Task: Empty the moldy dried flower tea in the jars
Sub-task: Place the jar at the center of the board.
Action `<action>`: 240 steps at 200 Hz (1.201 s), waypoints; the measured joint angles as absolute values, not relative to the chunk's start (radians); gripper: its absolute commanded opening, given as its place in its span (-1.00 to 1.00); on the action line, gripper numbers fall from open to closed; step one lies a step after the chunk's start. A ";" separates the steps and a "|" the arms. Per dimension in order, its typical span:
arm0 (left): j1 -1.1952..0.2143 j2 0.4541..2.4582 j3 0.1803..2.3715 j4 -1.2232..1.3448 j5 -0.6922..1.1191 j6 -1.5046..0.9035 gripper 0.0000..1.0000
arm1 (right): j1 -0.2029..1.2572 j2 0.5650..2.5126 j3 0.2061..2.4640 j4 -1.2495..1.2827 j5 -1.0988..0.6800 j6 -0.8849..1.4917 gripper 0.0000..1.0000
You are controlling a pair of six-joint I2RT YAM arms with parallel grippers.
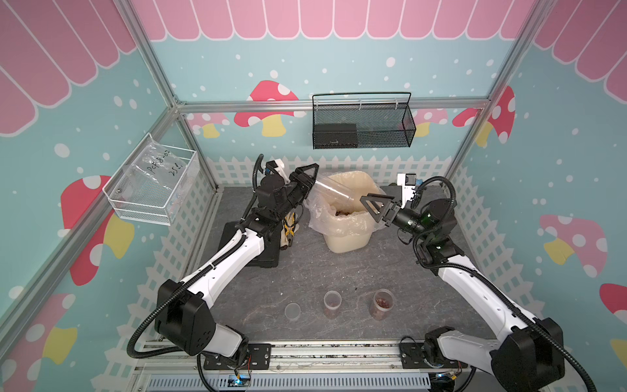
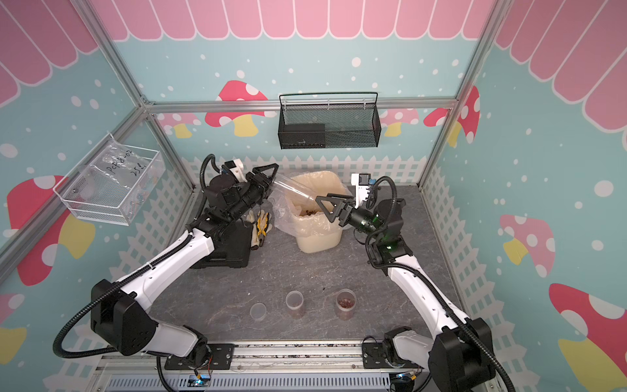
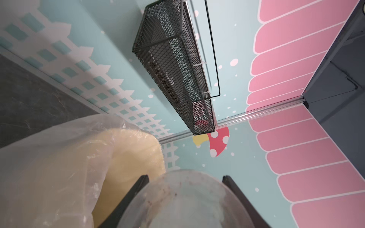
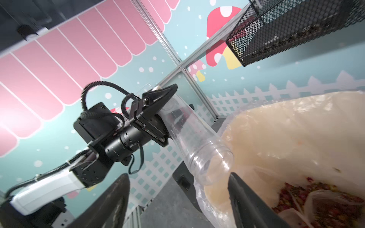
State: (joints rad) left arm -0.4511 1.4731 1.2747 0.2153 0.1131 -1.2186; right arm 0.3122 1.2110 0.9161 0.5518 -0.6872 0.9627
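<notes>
Top views both show the left gripper point(image 1: 311, 179) point(image 2: 271, 180) just above the frame's centre, clamped on the base of the tall jar point(image 1: 336, 191) point(image 2: 298, 191). The tall jar is tilted with its open mouth lowest, reaching over the rim of the cream bin point(image 1: 346, 244) point(image 2: 319, 242). The bin stands at centre, and a clear bag liner point(image 1: 317, 217) spills over its edge.

Loose tea point(image 1: 346, 213) lies inside the bin, and in the right wrist view it fills the lower right corner point(image 4: 325, 207). In the left wrist view the jar's base point(image 3: 183, 201) sits at lower middle between the two dark fingers, with brown specks clinging to it.

The right gripper point(image 1: 371, 207) point(image 2: 327, 207) hangs right of centre over the bin's rim, its fingers spread apart and holding nothing. In the right wrist view the jar's mouth point(image 4: 213, 167) is just beside one finger point(image 4: 243, 197); I cannot tell whether they touch.

At lower middle of the top views a narrow jar point(image 1: 332, 303) and a wider jar point(image 1: 383, 303) stand upright, apart, each holding reddish-brown tea. A round translucent lid point(image 1: 292, 311) lies just left of them.
</notes>
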 measured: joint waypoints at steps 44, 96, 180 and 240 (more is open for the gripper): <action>-0.445 1.448 1.248 0.280 0.155 -1.301 -1.00 | 0.317 1.244 0.916 0.639 -0.733 1.053 0.39; -0.445 1.442 1.242 0.316 0.183 -1.337 -1.00 | 0.341 1.270 0.921 0.672 -0.747 1.085 0.05; -0.446 1.443 1.241 0.345 0.231 -1.357 -1.00 | 0.381 1.325 0.978 0.715 -0.773 1.121 -0.35; -0.445 1.450 1.234 0.356 0.248 -1.388 -0.76 | 0.395 1.352 1.000 0.774 -0.801 1.149 -0.99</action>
State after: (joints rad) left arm -0.4450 1.4502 1.2343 0.3561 0.2478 -1.3884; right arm 0.3950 1.3518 0.9997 0.7742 -0.8009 1.1488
